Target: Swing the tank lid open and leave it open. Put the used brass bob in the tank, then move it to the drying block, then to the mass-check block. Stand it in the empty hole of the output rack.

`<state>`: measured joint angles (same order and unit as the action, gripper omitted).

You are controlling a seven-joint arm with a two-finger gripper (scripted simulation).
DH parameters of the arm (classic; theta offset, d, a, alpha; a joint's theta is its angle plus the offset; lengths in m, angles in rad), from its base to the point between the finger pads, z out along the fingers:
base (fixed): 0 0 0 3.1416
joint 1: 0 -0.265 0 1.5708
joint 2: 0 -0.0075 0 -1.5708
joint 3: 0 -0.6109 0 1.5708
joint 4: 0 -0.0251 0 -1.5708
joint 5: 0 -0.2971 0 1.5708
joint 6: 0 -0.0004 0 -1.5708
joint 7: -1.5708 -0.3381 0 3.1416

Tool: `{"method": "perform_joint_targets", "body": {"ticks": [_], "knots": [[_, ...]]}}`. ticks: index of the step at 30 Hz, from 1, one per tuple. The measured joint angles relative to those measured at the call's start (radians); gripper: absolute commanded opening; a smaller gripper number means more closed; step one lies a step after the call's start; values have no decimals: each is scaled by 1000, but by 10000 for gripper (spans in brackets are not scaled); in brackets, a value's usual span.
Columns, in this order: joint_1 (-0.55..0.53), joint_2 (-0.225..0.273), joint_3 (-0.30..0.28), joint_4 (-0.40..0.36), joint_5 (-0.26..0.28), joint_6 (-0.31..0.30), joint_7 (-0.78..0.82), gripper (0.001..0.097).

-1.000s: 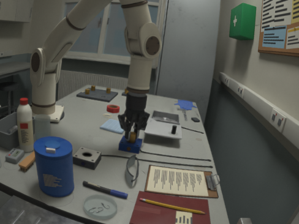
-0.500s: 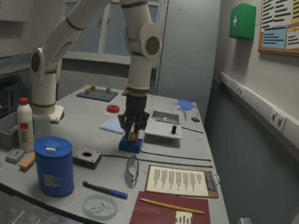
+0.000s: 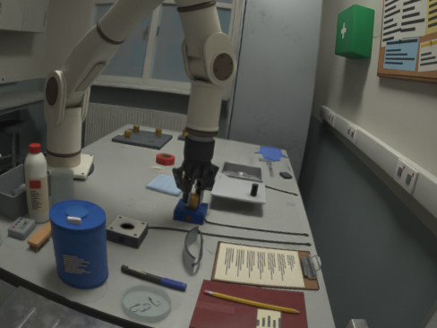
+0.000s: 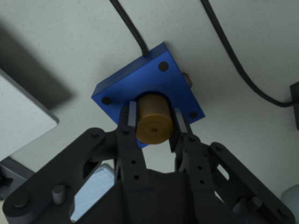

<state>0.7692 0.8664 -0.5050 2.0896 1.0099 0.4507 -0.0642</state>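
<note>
In the middle of the table a blue block has the brass bob standing in its hole. My gripper is straight over it, its two fingers clamped on the sides of the bob. A grey block with an empty hole sits to the left of the blue one. The open tank, its lid laid flat toward the front, is just to the right. The output rack with brass bobs stands at the far end of the table.
Behind are a window, a radiator and a grey cabinet. A blue canister stands front left. Red tape and a blue cloth lie behind the blocks. Cables, safety glasses, a pen, a dish and a clipboard lie in front.
</note>
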Motion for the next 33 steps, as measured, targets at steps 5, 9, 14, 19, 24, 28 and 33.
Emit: {"method": "perform_joint_targets", "body": {"ticks": [5,9,14,19,24,28,33], "knots": [[3,-2,-5,-2,-7,6,6,80],[7,-7,-13,-4,-17,14,14,80],[13,-14,-26,-8,-32,27,28,80],[20,-21,-39,-12,-47,41,41,80],[24,-26,-47,-15,-58,50,50,80],[26,-27,-51,-16,-62,53,54,80],[26,-28,-51,-17,-62,54,54,80]]}}
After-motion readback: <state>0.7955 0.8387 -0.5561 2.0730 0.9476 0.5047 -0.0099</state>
